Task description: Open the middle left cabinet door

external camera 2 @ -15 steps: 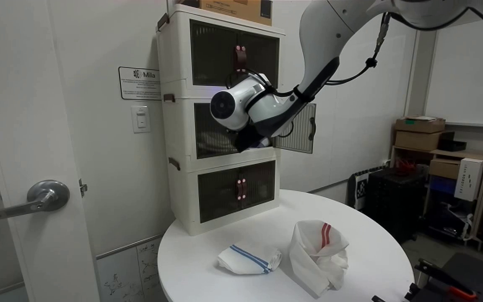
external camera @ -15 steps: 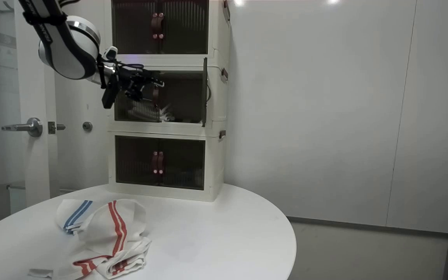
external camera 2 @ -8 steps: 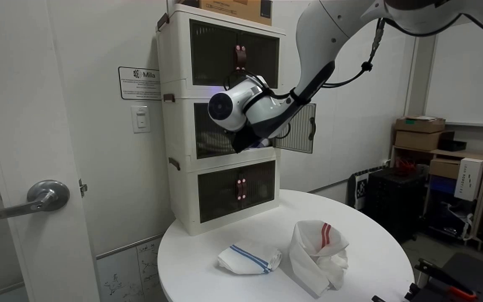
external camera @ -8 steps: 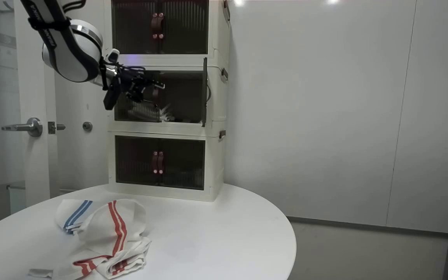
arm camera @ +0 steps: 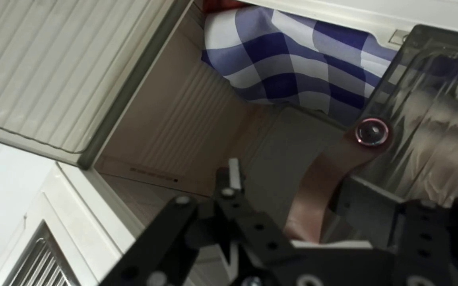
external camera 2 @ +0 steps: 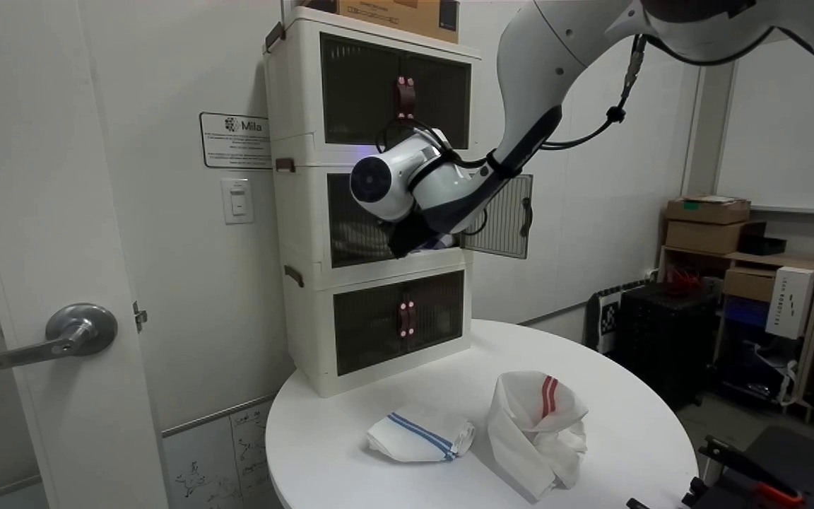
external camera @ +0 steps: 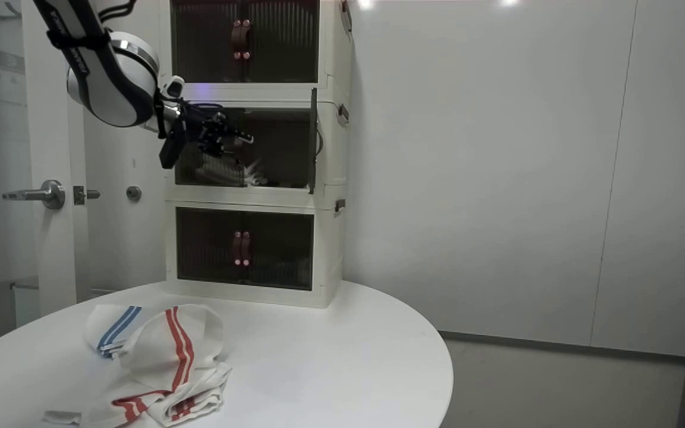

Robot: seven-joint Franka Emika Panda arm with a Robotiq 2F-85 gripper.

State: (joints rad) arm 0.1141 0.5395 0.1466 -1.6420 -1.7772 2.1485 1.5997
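One of two doors at mid-height of the white cabinet [external camera 2: 304, 226] stands wide open in an exterior view: the right door [external camera 2: 509, 215], out at about three o'clock. It is not the one asked for. The middle left cabinet door [external camera: 211, 172] fills the nine o'clock half of that tier in both exterior views and looks shut, or so nearly shut that any gap is hard to tell. I judge the reach mostly done and the opening itself not yet begun.

In the wrist view the fingers [arm camera: 235, 173] stand apart, with the door's reddish handle [arm camera: 318, 184] between them. One is on its nine o'clock side; the other, partly hidden at four o'clock, may be tucked between handle and pane. Whether either touches, I cannot tell.

What is left, as I read it: take hold of the handle or hook it, draw the free edge outward, and swing the door round toward nine o'clock. A checkered cloth [arm camera: 288, 63], at twelve o'clock in the wrist view, shows inside the uncovered half.
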